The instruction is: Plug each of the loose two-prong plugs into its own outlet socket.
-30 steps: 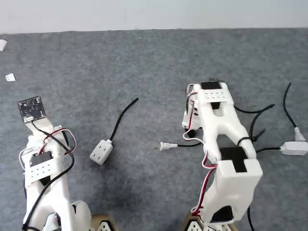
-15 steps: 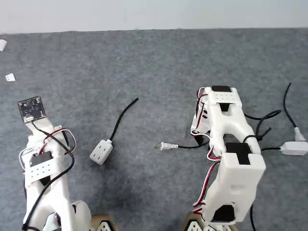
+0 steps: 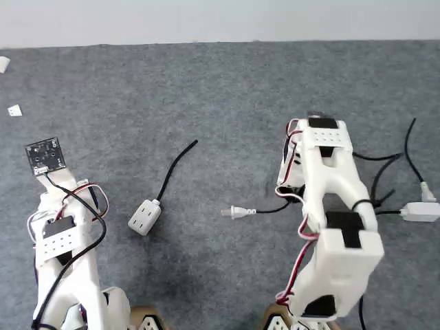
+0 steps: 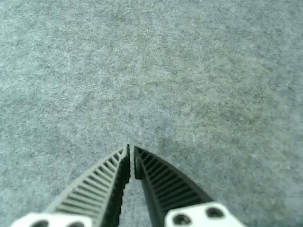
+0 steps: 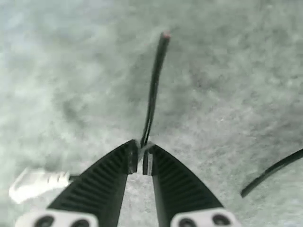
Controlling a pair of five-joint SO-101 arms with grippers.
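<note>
Left wrist view, nearest first: the left pincer [image 4: 131,151] has its ribbed black jaws drawn in to a narrow slit, the tips almost touching and nothing between them. Ahead of those tips lies bare grey felt surface [image 4: 189,71].

In the right wrist view, the right pincer [image 5: 140,150] is pinched closed on a thin black cord [image 5: 155,80]. The cord runs straight out from between the tips and ends in a cut, reddish tip well ahead of them. Just behind and to one side of the tips, low on the felt, sits the white two-prong plug [image 5: 35,182], blurred. A second black cord [image 5: 274,169] crosses the felt on the pincer's other side, apart from it.

In the high view, the white two-prong plug [image 3: 238,212] lies flat on the felt just beside the right pincer, toward the left arm, with its prongs pointing away from the right arm. Its cord leads back under that arm. Farther on in that direction, between the two arms and apart from the plug, rests a white outlet socket block [image 3: 144,217]. Its black lead [image 3: 175,168] trails toward the back and the right. On the right pincer's outer side a white cord fitting [image 3: 418,211] lies among loose black cords; whether it is plug or socket cannot be told. Beyond the left pincer sits a small black square board [image 3: 45,155].
</note>
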